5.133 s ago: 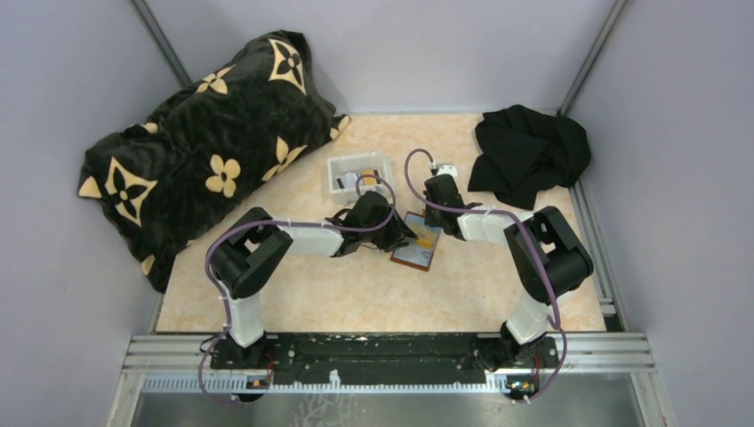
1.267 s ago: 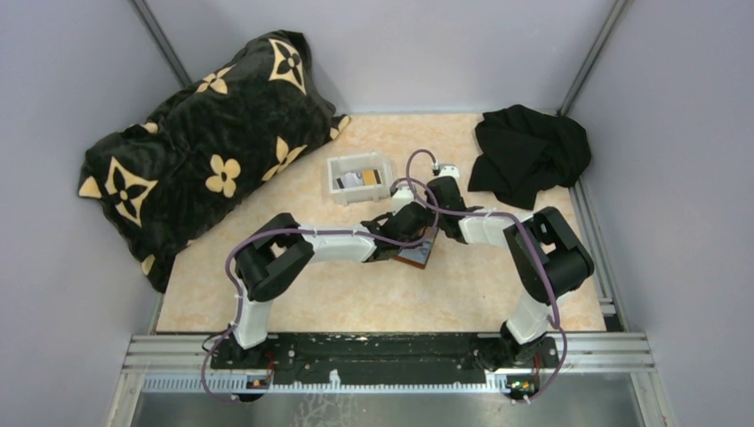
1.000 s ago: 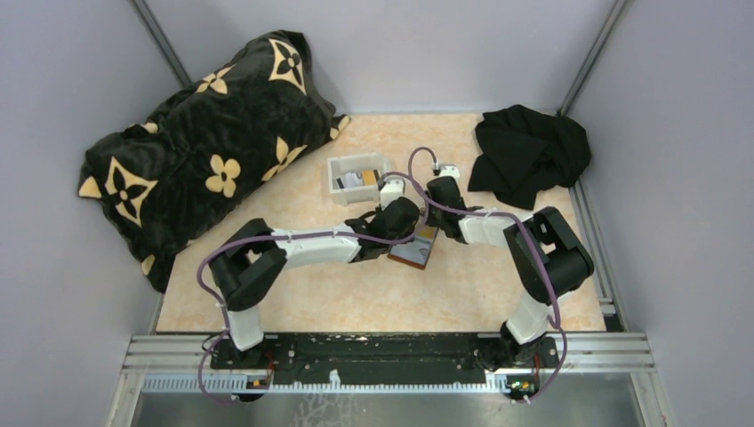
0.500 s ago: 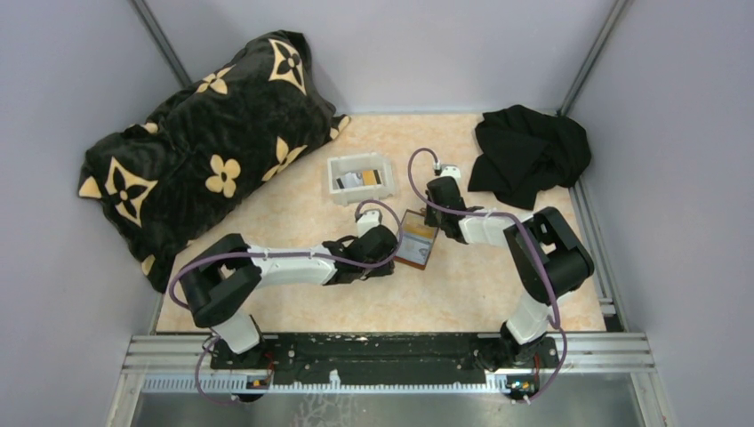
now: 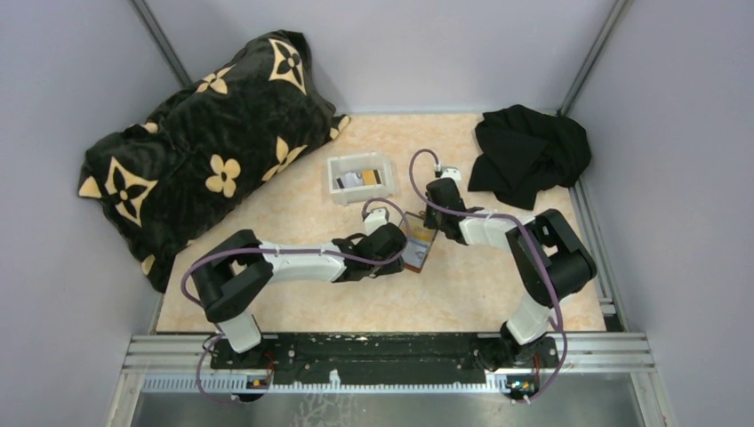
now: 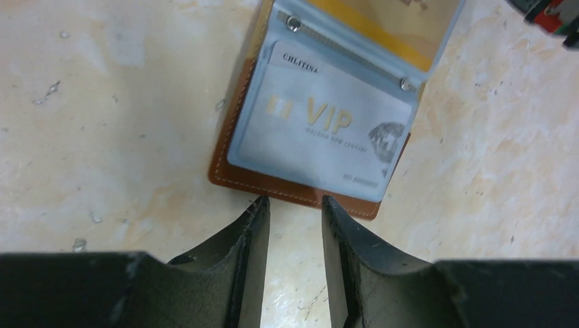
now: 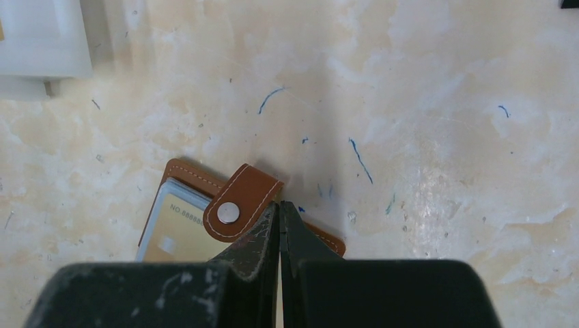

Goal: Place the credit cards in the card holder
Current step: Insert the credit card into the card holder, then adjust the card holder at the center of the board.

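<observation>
Starting at the left, a large black plush cushion with gold flower prints (image 5: 204, 142) lies well apart from the work. Beside it on the mottled beige table (image 5: 293, 213) stands a white rectangular plastic tray (image 5: 334, 178), holding a few small, thin, flat credit cards (image 5: 364, 178), pale and dark.

The left gripper (image 6: 293, 222) hovers just off the near edge of the card holder (image 6: 287, 186), a flat reddish-brown leather wallet lying open near the table's middle. Its jaws are parted and hold nothing.

A grey-silver VIP card (image 6: 321, 130) sits inside a clear sleeve of the holder. A gold-tan card (image 6: 382, 20) shows in the sleeve beyond it.

The right gripper (image 7: 280, 213) is fully closed, with its tips pressed on the holder's far edge beside the brown snap strap (image 7: 239, 203). It appears to be pinning the wallet flat.

At the far right lies a crumpled black cloth (image 5: 529, 151).

One insertion looks finished. The next move probably calls for the left arm to stay at the holder while the wallet is turned.
</observation>
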